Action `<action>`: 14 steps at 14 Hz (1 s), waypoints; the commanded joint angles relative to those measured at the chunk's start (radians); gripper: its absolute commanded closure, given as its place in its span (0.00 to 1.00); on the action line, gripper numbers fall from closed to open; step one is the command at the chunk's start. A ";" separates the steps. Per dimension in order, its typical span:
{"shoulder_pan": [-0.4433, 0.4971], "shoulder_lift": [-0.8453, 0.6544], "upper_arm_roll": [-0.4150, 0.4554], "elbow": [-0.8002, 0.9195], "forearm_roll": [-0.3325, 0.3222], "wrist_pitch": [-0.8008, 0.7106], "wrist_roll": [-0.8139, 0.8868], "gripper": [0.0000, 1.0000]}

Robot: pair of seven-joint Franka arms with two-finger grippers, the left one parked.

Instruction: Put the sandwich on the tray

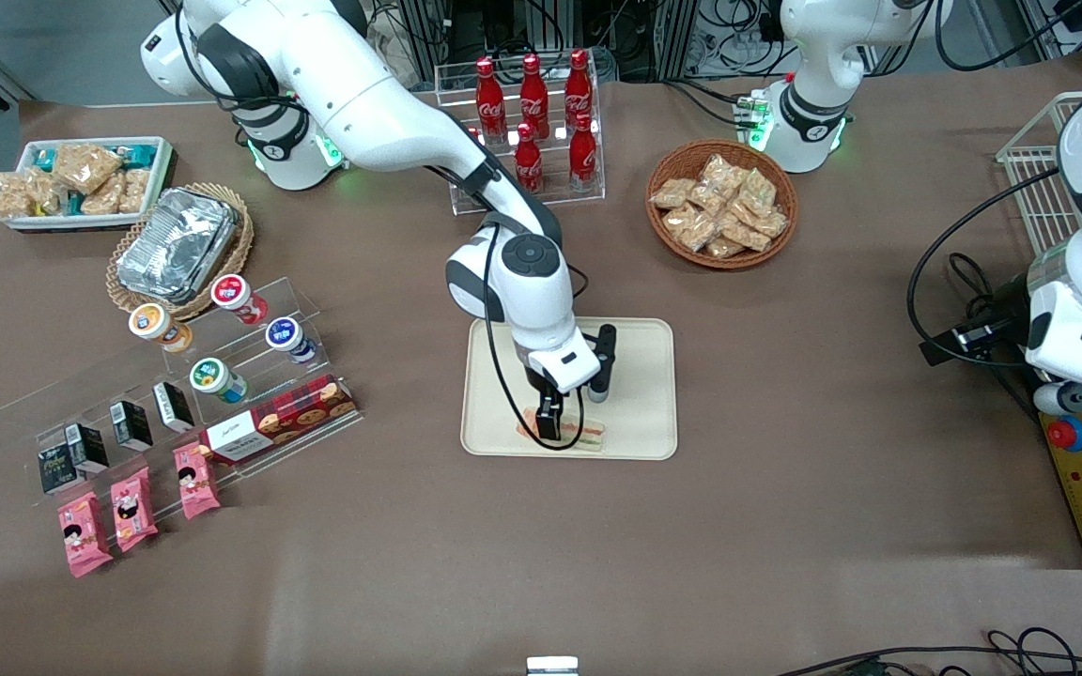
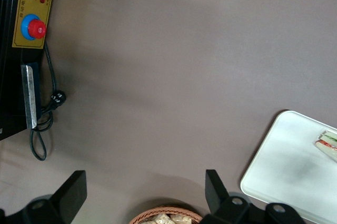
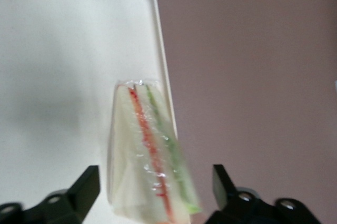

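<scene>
Release step: gripper spread wide, holding nothing, above sandwich lying on tray. Next: lift straight up, clear.

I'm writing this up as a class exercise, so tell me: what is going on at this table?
The right arm's gripper is over the sandwich, which lies on the cream tray near the tray's edge closest to the front camera. In the wrist view its fingers stand wide on either side of the wrapped wedge without touching it, so the sandwich looks set down and released. Coke bottles and a wicker basket of snack packets stand farther from the camera, untouched.
</scene>
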 commanded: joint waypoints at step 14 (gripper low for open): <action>-0.414 -0.487 0.006 -0.111 0.262 -0.660 0.216 0.01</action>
